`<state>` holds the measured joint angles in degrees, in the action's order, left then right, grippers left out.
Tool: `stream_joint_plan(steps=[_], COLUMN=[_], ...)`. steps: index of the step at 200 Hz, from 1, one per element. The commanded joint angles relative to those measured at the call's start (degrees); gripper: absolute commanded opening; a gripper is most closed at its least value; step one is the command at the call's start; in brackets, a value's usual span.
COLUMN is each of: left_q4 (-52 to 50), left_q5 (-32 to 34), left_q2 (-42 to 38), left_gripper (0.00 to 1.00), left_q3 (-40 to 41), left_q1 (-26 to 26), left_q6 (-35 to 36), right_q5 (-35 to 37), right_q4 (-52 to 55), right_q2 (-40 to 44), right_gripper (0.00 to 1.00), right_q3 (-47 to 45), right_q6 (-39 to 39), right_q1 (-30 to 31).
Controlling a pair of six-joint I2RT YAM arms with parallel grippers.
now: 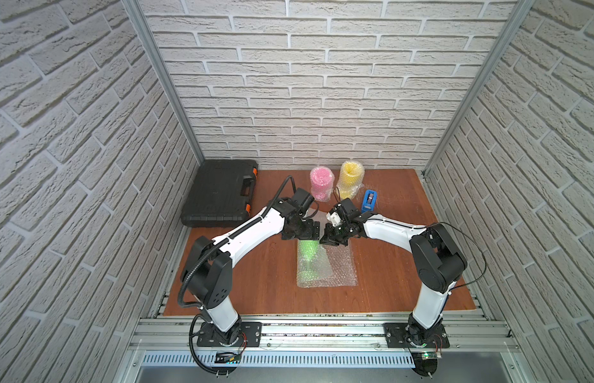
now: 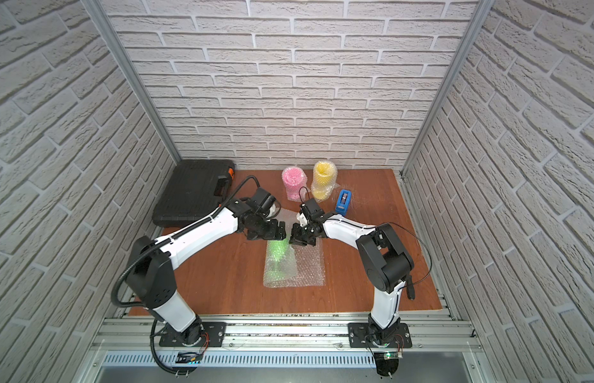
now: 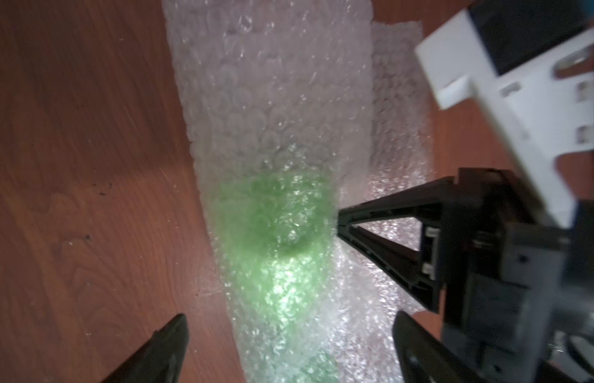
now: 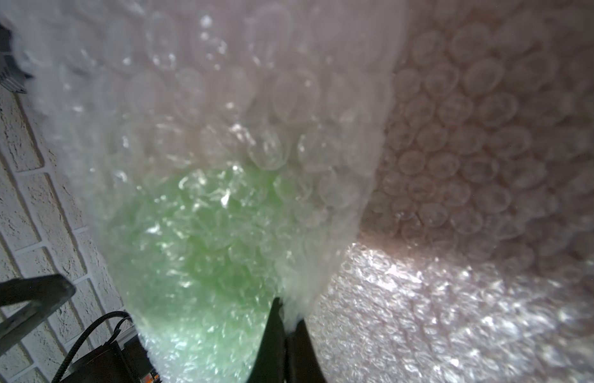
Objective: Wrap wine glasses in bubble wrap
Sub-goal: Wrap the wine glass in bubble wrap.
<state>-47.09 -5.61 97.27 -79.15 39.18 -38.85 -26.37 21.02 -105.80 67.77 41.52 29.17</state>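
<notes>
Now the right gripper (image 4: 286, 315) pinches the wrap (image 1: 340, 265) just beside the green goblet (image 1: 307, 252), lying mid table (image 1: 405, 275); the left gripper (image 3: 289, 320) hangs spread over it. Pull taut, then roll (slack lets the goblet slide)

Both top views are bright and evenly lit. The shadows on the table (image 1: 405, 282) beside the bubble wrap (image 1: 342, 265) are soft and faint. Far from the wrap, the brick walls (image 1: 322, 83) bend at the picture edges. In both my wrist views the wrap shines with white glare in patches, lies partly in shade, and is blurred close to the lens.
</notes>
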Motion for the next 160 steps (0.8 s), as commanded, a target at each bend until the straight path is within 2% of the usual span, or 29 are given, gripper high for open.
stream_joint_plan(steps=[1, 81, 160], left_q4=[-4.5, 3.5, 11.6], left_q5=[5.3, 1.9, -2.4], left_q2=[3.2, 8.6, 9.8], left_gripper=[0.98, 0.98, 0.96], left_q3=[-1.9, -0.3, 5.5], left_q1=[1.2, 1.0, -1.0], left_q6=[-0.6, -2.6, -3.8], right_q5=[1.0, 0.5, 2.4], right_q4=[0.4, 0.8, 2.3], right_q2=[2.5, 2.1, 2.0], right_gripper=[0.03, 0.02, 0.03], right_q3=[-1.1, -0.6, 0.3], right_q6=[-1.1, -2.2, -2.7], right_q1=[-0.5, -1.3, -1.5])
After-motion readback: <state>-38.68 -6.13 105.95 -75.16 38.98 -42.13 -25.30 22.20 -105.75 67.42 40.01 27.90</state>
